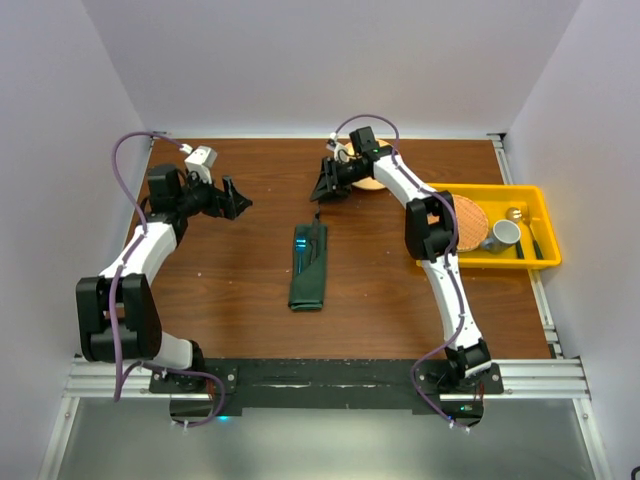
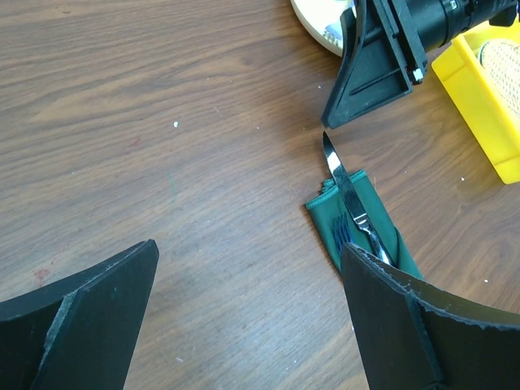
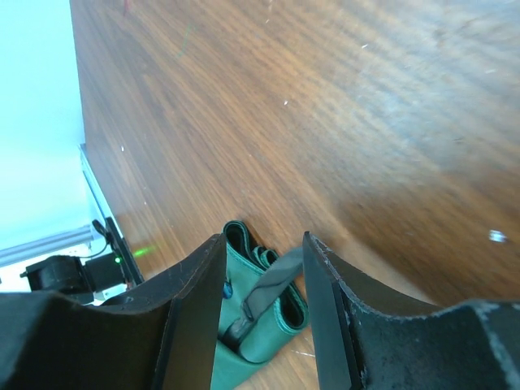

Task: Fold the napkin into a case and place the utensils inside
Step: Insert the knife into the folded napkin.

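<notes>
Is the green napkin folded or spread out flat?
Folded. The napkin lies as a narrow long pouch, with the knife and the blue fork tucked in, the knife partly sticking out.

Brown wood-grain desk (image 1: pixel 240 290) fills the middle of the top view. Over at the right edge, a yellow tray (image 1: pixel 495 190) sits on it. Inside, a round woven mat (image 1: pixel 472 222) lies at the left end, with a grey mug (image 1: pixel 503 236) just beside it. Upper centre, a pale round plate (image 2: pixel 318 20) lies flat on the desk. A metal rail (image 1: pixel 540 378) runs along the bottom.
</notes>
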Controlling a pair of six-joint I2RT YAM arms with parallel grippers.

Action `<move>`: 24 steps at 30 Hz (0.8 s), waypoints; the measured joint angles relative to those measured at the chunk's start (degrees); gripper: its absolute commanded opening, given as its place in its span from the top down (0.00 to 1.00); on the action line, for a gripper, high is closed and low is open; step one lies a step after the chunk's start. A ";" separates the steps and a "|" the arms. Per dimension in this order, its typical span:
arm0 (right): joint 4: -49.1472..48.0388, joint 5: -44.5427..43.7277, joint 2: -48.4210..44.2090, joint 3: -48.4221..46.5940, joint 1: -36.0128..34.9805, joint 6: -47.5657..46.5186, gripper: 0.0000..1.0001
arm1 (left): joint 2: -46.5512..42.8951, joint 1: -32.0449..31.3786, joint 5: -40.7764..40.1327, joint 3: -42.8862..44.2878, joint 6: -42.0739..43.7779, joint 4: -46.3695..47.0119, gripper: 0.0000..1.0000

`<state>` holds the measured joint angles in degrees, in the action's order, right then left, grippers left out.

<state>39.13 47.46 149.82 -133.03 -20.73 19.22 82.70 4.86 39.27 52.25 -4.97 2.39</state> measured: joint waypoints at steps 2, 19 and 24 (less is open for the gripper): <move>-0.44 0.07 0.00 0.04 0.31 -0.07 0.54 | 0.26 0.00 0.15 0.15 0.00 0.00 0.00; -3.30 1.75 0.26 2.32 0.55 0.00 0.59 | 0.79 0.00 0.55 1.11 0.04 -0.39 0.00; -5.03 3.54 0.26 3.80 0.55 0.87 0.60 | 0.79 0.00 0.57 1.14 0.04 -0.42 0.00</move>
<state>34.11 51.00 150.08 -129.23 -20.18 20.10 83.48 4.86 39.83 53.39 -4.93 1.98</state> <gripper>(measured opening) 0.407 0.997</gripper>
